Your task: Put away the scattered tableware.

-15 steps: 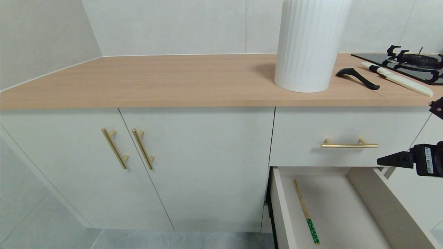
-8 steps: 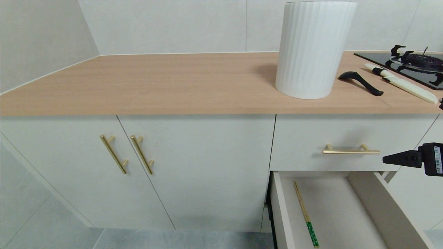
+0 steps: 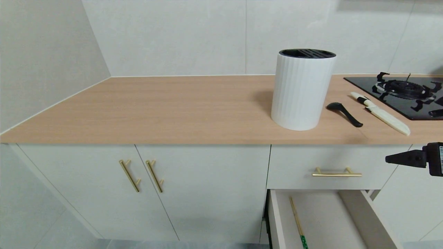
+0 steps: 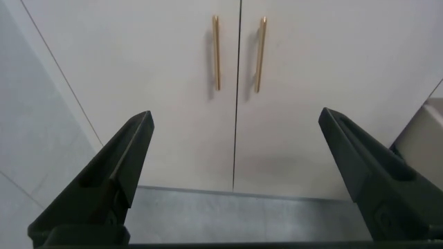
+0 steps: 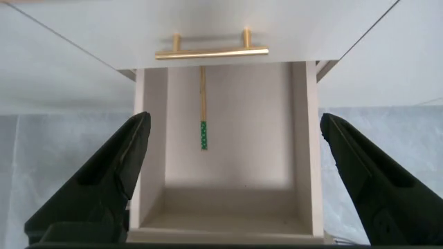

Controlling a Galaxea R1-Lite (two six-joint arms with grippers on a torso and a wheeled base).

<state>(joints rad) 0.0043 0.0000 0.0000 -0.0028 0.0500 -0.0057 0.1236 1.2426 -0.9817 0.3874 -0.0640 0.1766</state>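
chopsticks (image 5: 203, 111) in drawer (image 5: 305, 138), below right fingers (image 5: 104, 187)

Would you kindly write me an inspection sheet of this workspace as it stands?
Surface: wooden countertop.
Job's things: black spoon and white knife lie on it beside the white holder; chopsticks lie in the open drawer.
Clutter: nothing seen.
Grippers: left gripper open, facing the cabinet doors; right gripper open above the drawer.
Cables: nothing seen.
Surroundings: gas hob, tiled wall.
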